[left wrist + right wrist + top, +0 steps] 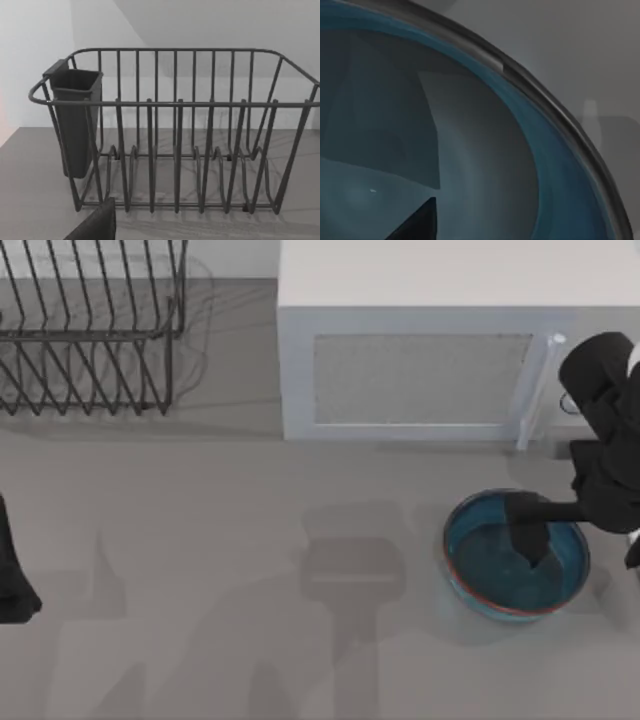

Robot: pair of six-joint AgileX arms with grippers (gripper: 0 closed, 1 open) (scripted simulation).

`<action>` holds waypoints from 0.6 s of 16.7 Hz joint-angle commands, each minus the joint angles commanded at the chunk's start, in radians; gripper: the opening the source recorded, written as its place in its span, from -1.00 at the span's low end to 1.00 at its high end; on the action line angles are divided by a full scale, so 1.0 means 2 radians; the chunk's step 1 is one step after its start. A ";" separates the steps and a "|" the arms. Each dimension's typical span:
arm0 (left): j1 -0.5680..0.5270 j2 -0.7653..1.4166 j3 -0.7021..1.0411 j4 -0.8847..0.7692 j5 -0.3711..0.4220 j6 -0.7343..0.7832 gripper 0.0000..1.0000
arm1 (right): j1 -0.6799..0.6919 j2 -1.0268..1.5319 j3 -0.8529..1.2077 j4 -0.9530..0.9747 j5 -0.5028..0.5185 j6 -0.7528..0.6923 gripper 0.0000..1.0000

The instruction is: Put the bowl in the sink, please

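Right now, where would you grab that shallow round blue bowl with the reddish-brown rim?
On its thin rim, from above: the shallow blue bowl sits upright and open on the grey counter, too wide to span. The right gripper hangs over its inside; one finger each side of the near wall seems best.

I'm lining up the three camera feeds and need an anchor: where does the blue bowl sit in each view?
Top view: the bowl sits at the lower right on the grey counter, in front of the microwave, with the right gripper reaching into it.
Left wrist view: not in it; the dish rack stands there.
Right wrist view: the bowl's inside and rim seen close up.
Shared landmark: the grey counter.
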 joint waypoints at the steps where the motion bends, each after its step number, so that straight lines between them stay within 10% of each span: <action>1: 0.000 0.000 0.000 0.000 0.000 0.000 1.00 | 0.000 0.000 0.000 0.000 0.000 0.000 0.70; 10: 0.000 0.000 0.000 0.000 0.000 0.000 1.00 | 0.000 0.000 0.000 0.000 0.000 0.000 -0.66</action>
